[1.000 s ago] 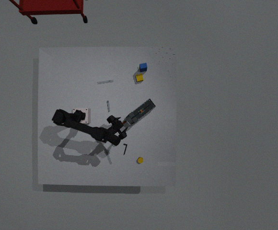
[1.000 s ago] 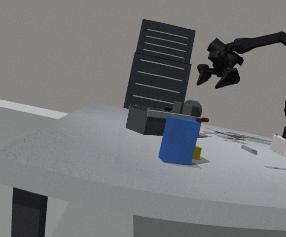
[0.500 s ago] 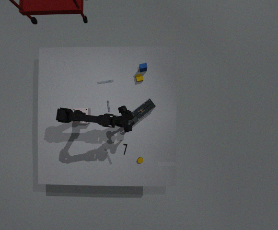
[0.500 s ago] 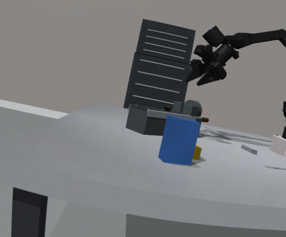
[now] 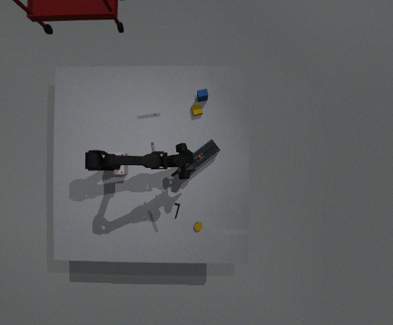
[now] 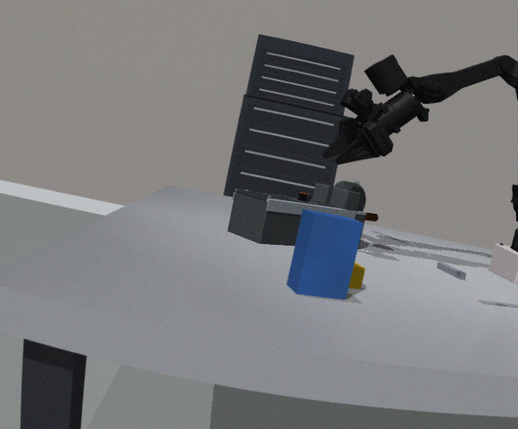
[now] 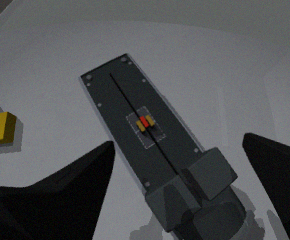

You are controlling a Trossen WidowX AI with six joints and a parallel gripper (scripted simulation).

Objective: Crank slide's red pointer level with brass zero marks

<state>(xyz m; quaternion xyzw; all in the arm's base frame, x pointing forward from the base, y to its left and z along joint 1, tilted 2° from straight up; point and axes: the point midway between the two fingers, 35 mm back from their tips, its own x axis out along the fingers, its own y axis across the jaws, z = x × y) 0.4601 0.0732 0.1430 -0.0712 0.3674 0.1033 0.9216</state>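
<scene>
The dark grey machine stands diagonally on the table. In the wrist view its red pointer sits between the left brass mark and the right brass mark. It looks nearly level with them, perhaps a hair toward the far end; too small to tell exactly. The crank's brown handle sticks out at the near end, out of the wrist view. My gripper is wide open and empty, above the machine and clear of the handle.
A blue block and a yellow block stand beside the machine. A yellow disc, a black hex key and several grey bars lie on the table.
</scene>
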